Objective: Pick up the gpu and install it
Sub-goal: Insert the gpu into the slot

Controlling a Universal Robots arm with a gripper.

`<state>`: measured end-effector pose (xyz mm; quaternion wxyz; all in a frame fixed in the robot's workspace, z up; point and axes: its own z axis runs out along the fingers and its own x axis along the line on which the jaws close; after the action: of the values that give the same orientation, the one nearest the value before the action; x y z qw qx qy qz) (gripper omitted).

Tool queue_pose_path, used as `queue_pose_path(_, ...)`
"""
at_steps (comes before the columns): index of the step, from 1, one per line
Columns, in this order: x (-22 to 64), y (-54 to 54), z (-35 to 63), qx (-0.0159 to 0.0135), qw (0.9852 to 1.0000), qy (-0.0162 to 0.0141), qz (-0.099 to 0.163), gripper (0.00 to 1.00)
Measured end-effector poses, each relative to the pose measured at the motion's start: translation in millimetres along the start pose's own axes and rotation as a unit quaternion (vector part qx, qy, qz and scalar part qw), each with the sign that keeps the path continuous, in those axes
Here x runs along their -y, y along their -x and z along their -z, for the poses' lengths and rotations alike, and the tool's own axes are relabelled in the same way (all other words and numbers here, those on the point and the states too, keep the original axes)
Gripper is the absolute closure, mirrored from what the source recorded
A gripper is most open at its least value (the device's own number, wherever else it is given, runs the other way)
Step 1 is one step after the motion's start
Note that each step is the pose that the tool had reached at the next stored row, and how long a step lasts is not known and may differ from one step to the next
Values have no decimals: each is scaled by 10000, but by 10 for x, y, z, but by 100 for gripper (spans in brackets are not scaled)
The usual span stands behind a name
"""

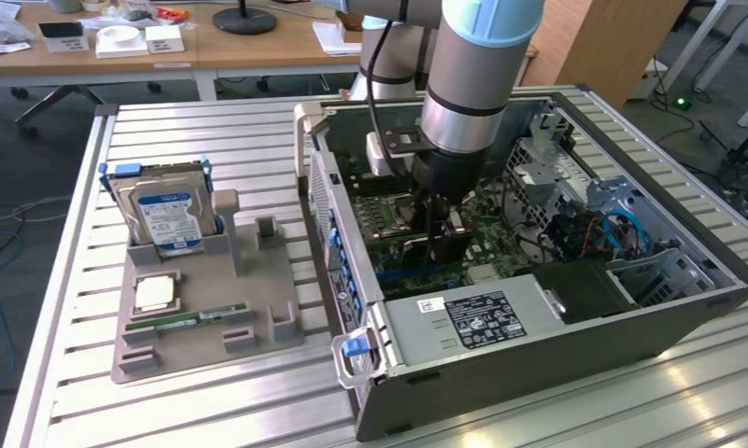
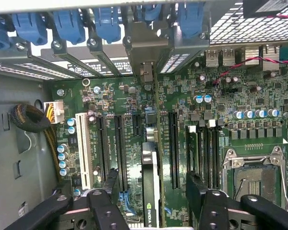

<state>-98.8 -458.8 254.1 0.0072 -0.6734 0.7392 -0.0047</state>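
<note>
Logo's green on the one gpu [image 2: 150, 160], standing in a motherboard [image 2: 230, 96] slot, end effector [image 2: 152, 184] spread wide around it.

The gripper [image 1: 439, 245] hangs inside the open computer case [image 1: 573, 359] — over its motherboard [image 1: 499, 229].

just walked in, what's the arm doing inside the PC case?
The arm's gripper is down inside the open PC case, over the motherboard. The gpu stands on edge in an expansion slot, its metal bracket at the case's rear wall. The gripper is open, one finger on each side of the card with a gap on both sides, so the card isn't gripped. Whether it's fully seated I can't tell. The hard drive and memory stick sit in the grey fixture beside the case.
</note>
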Motion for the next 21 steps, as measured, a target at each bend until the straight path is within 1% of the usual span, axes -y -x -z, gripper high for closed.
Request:
queue_pose_path(2, 0, 0, -2, -3, 10000, 1, 16, 33)
queue_pose_path(7, 0, 1, -8, -1, 9999, 1, 166, 33)
queue_pose_path(17, -2, 14, -8, -6, 9999, 0, 172, 33)
queue_pose_path(18, -2, 14, -8, -6, 9999, 0, 172, 35)
queue_pose_path(19, -1, 14, -8, -6, 9999, 0, 172, 42)
queue_pose_path(21, -2, 14, -8, -6, 9999, 0, 172, 42)
